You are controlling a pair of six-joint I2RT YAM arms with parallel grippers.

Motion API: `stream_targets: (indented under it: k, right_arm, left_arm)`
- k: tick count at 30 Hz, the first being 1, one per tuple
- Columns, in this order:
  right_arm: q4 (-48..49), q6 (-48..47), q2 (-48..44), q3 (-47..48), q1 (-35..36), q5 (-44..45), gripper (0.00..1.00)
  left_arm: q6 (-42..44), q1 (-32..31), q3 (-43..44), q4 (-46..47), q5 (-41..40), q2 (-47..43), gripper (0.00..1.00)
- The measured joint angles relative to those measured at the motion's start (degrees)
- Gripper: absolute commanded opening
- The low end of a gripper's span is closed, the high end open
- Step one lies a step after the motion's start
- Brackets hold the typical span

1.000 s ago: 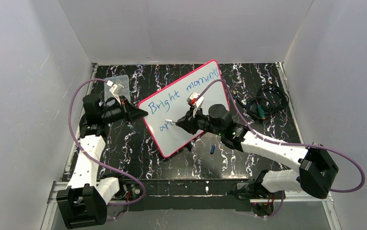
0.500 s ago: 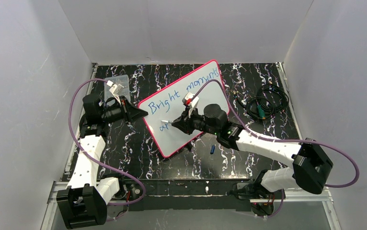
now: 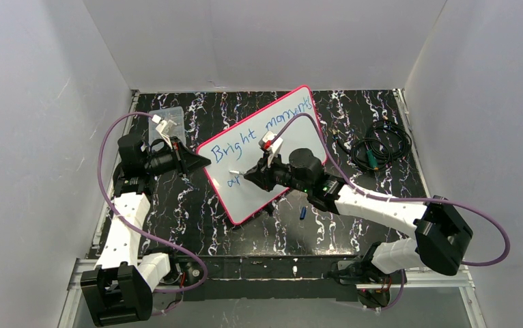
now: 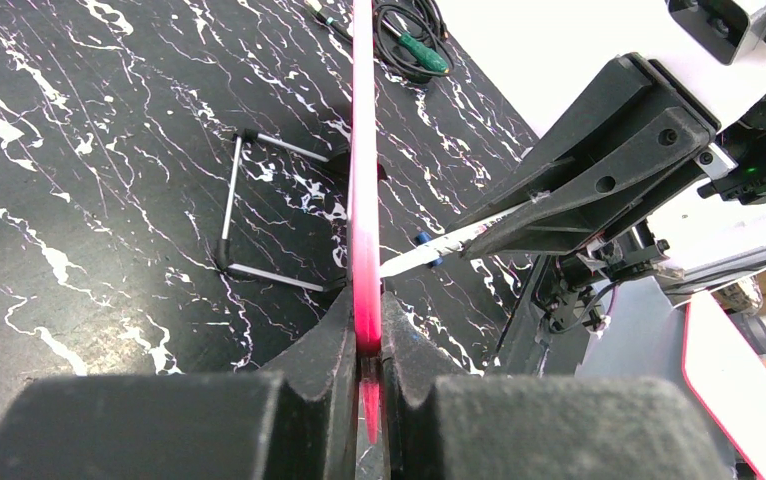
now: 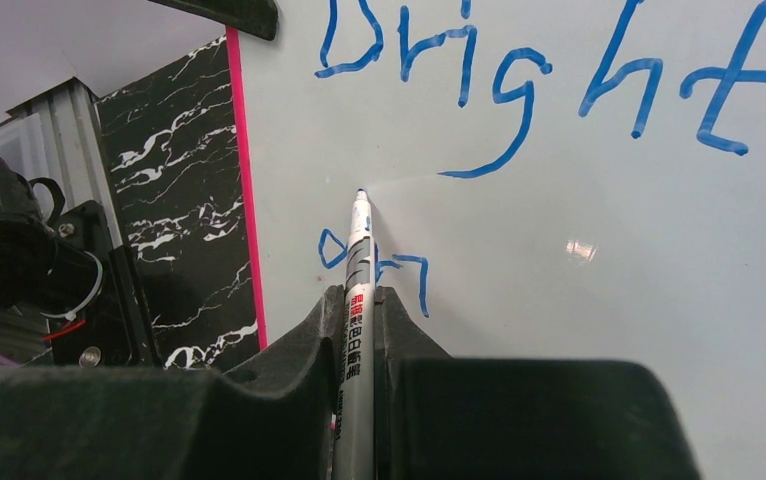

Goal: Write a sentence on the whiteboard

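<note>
Right gripper: shifted toward 9 o'clock, clamped on marker, tip at 12 o'clock of line 2. Left gripper: pinching whiteboard rim. Risk: hard press swings it, skewing sentence.

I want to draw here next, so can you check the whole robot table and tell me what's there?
Surface: black marbled table, with the wire stand on it.
Job's things: whiteboard tilted up; sentence reads "Bright moments", second line just begun; marker tip at the board.
Clutter: clear box far left; small blue piece near the board.
Grippers: left gripper shut on whiteboard's rim; right gripper shut on marker.
Cables: black coil far right; purple cables loop at both sides.
Surroundings: plain white walls.
</note>
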Motion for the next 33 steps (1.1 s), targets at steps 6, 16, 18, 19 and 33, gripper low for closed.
stream_targets:
  k: [6,16,18,19,33]
  right_arm:
    - [0.09,0.02,0.22,0.0,0.04,0.5,0.01]
    - [0.07,0.02,0.24,0.0,0.15,0.87,0.01]
    - [0.04,0.02,0.24,-0.02,0.2,0.94,0.01]
    - [0.04,0.02,0.24,-0.04,0.22,1.01,0.01]
    - [-1.44,0.39,-1.55,-4.0,0.81,2.4,0.01]
  left_arm:
    - [0.04,0.0,-0.04,-0.04,-0.22,0.02,0.0]
    - [0.04,0.0,-0.04,-0.02,-0.26,0.02,0.0]
    - [0.04,0.0,-0.04,-0.04,-0.26,0.02,0.0]
    - [0.04,0.0,-0.07,-0.02,-0.26,0.02,0.0]
    - [0.02,0.0,-0.07,-0.07,-0.63,0.02,0.0]
